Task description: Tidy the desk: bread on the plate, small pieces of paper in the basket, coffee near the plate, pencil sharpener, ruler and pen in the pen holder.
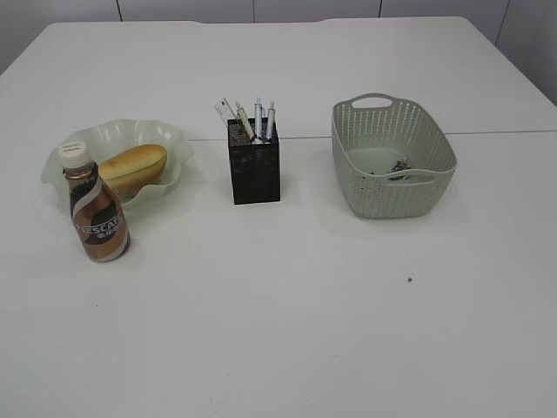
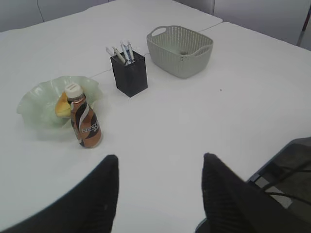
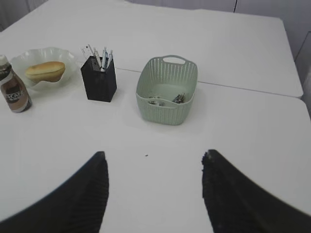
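The bread (image 1: 132,167) lies on the pale green wavy plate (image 1: 178,144). Just in front of the plate stands the brown coffee bottle (image 1: 96,209), upright. The black mesh pen holder (image 1: 254,164) holds pens and a clear ruler (image 1: 225,110); the pencil sharpener is hidden. Small pieces of paper (image 1: 399,165) lie inside the grey-green basket (image 1: 393,198). Neither arm shows in the exterior view. My left gripper (image 2: 159,158) hangs open over bare table, well back from the coffee bottle (image 2: 85,121). My right gripper (image 3: 154,155) is open too, in front of the basket (image 3: 167,92).
A seam between two white tabletops (image 1: 487,132) runs behind the objects. A tiny dark speck (image 1: 409,279) lies on the table in front of the basket. My dark right arm shows at the lower right in the left wrist view.
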Tool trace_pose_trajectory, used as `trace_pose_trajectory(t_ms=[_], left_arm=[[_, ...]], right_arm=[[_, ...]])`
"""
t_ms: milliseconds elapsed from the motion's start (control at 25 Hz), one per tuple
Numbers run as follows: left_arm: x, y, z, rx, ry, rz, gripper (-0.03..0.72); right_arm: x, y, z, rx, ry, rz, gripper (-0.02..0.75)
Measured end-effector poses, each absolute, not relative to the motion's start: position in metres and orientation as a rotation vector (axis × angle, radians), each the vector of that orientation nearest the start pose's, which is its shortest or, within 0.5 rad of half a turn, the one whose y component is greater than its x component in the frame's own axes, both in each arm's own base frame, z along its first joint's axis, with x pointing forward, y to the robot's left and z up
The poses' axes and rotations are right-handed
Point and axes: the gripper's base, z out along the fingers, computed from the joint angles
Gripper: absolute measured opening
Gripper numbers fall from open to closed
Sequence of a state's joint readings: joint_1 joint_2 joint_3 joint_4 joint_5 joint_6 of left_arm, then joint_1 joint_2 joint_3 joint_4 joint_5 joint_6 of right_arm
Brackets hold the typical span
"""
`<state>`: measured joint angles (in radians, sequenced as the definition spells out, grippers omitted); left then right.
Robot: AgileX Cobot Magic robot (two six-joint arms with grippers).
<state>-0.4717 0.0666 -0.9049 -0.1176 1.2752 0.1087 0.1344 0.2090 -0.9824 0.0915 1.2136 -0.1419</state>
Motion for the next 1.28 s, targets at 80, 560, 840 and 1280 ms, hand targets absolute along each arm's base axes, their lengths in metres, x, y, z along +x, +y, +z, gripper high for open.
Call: trace_pose_trajectory(t_ms=[80,560,840,1280], left_arm=[[-0.06,0.019,0.344,0.605,1.855,-0.368,0.403],[-0.015,-0.003,0.282,0.727,1.982,-0.283,0.403],[-0.011,-0.001,0.282,0.656,1.984,-0.267,0.403],[-0.007,0.005,0.281,0.51,2.024,-0.257,0.39]], right_arm=[[-0.055,0.0,0.374,-0.289,1.851,0.093,0.451],[-0.022,0.004,0.296,-0.327,1.943,0.072,0.451],[-0.01,0.006,0.284,-0.308,1.949,0.082,0.451],[-0.012,0.008,0.281,-0.274,1.989,0.14,0.451]])
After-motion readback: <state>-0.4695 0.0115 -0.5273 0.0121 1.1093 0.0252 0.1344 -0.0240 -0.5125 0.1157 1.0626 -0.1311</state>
